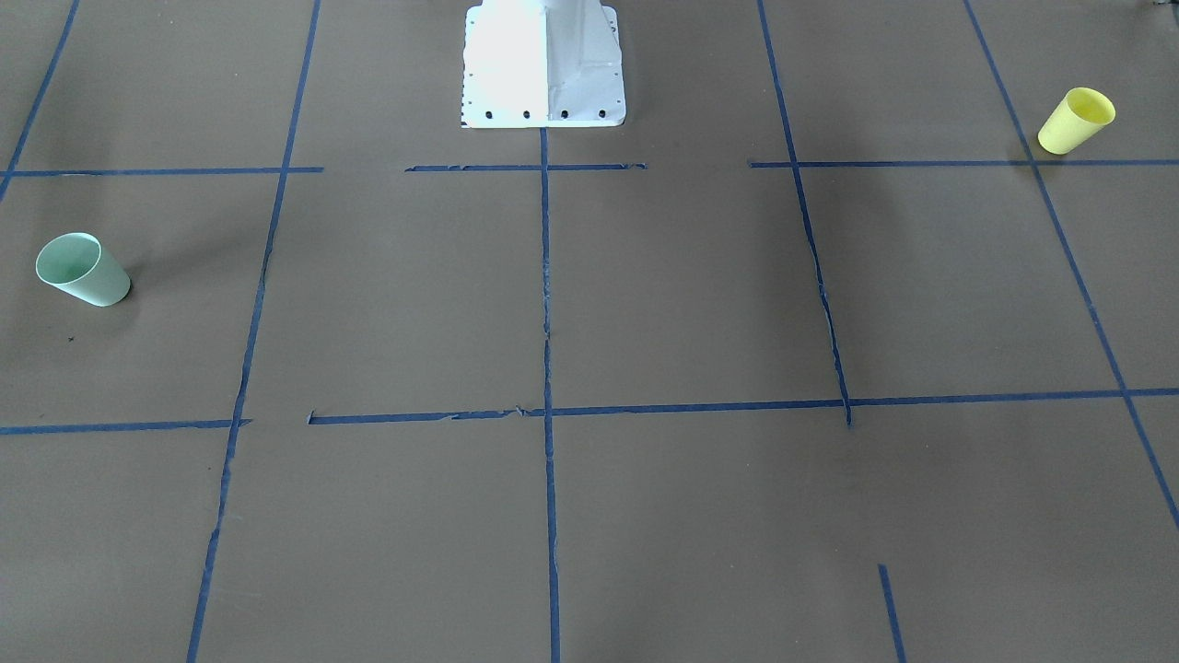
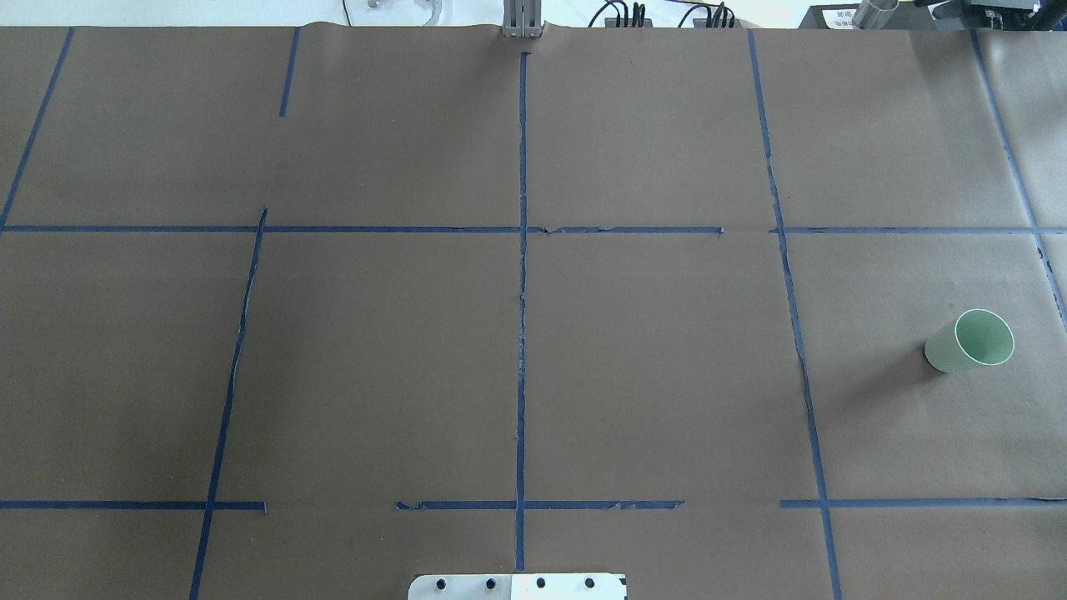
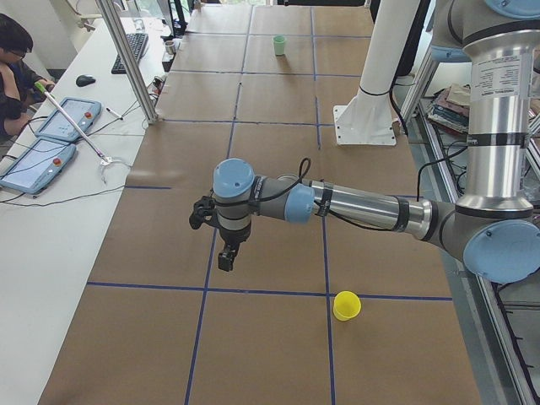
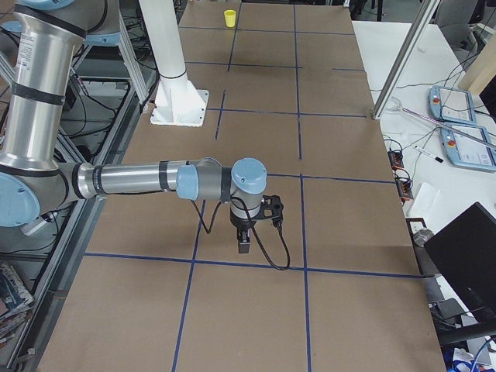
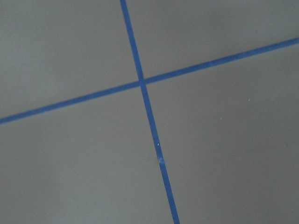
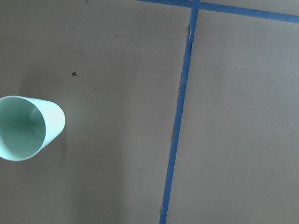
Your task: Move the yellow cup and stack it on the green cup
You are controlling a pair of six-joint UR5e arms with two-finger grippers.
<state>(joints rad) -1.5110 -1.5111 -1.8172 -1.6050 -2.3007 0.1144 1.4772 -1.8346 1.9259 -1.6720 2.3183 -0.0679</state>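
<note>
The yellow cup (image 1: 1076, 120) stands upright, mouth up, near the robot's side on its left; it also shows in the exterior left view (image 3: 346, 305). The green cup (image 2: 971, 340) stands upright far to the robot's right, and at the left edge of the right wrist view (image 6: 28, 127). My left gripper (image 3: 226, 257) hangs above the table over a tape line, apart from the yellow cup. My right gripper (image 4: 243, 246) hangs above the table over a tape line. I cannot tell whether either gripper is open or shut. Neither holds a cup.
The white robot pedestal (image 1: 543, 64) stands at the table's middle edge. Blue tape lines (image 5: 141, 82) grid the brown paper. A side table with tablets (image 3: 59, 126), an operator (image 3: 17, 51) and a metal post (image 3: 126, 59) lie past the far edge.
</note>
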